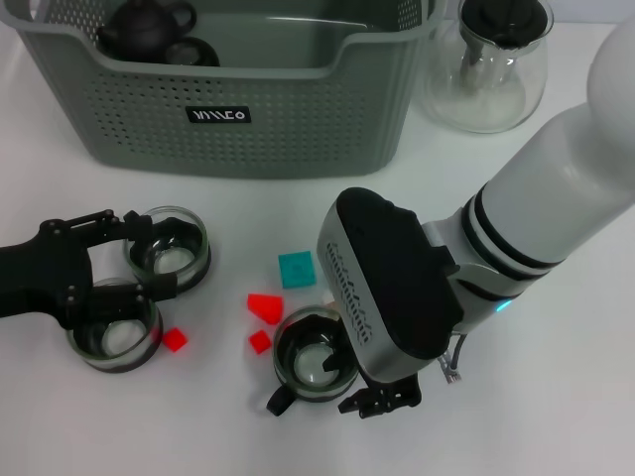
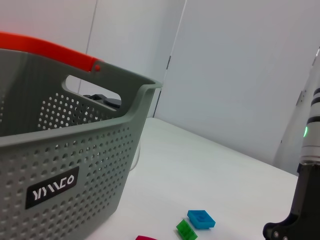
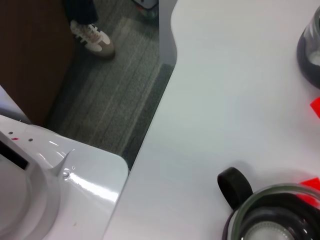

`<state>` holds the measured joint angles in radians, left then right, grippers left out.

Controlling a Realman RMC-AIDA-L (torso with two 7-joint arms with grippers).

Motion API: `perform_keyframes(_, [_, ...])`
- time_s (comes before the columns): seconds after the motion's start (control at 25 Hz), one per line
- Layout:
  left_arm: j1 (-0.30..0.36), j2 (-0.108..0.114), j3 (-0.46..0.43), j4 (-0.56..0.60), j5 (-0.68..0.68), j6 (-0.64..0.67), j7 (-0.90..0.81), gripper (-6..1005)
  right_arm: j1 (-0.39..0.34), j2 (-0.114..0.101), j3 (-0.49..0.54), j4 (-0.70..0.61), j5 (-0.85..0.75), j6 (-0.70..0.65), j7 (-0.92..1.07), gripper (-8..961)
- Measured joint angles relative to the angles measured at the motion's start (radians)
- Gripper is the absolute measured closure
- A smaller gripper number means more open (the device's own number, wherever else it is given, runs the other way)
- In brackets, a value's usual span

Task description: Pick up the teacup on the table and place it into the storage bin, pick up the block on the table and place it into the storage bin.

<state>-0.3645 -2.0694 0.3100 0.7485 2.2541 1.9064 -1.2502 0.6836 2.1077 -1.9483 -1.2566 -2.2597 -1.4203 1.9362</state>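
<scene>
The grey-green storage bin [image 1: 248, 109] stands at the back and also shows in the left wrist view [image 2: 75, 150]; a dark teapot [image 1: 149, 25] lies inside it. A glass teacup with a black handle [image 1: 316, 354] sits at the front centre and also shows in the right wrist view [image 3: 270, 217]. My right gripper [image 1: 382, 399] is low beside its right side. Two more glass cups [image 1: 167, 246] [image 1: 111, 335] sit at the left. My left gripper [image 1: 144, 256] is open, with its fingers hovering above them. A teal block [image 1: 296, 269] and red blocks [image 1: 265, 307] lie in the middle.
A clear glass carafe [image 1: 491, 64] with a black lid stands at the back right. Small red blocks lie near the handled cup [image 1: 260, 342] and the front left cup [image 1: 175, 340]. The table's edge [image 3: 150, 125] and the floor show in the right wrist view.
</scene>
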Motion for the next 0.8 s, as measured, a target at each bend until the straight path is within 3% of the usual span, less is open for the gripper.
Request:
perform_keyframes(0.36, [-0.001, 0.000, -0.005, 0.000, -0.004, 0.000, -0.001, 126, 0.014, 0.002, -0.002, 0.028, 0.014, 0.009, 0.016, 681])
perform_keyframes(0.72, [0.001, 0.000, -0.005, 0.000, -0.004, 0.002, -0.003, 127, 0.011, -0.004, 0.023, -0.001, 0.013, -0.025, 0.046, 892])
perform_keyframes(0.8, [0.003, 0.000, -0.006, 0.000, -0.005, 0.004, -0.003, 127, 0.003, -0.005, 0.061, -0.037, 0.020, -0.070, 0.051, 894])
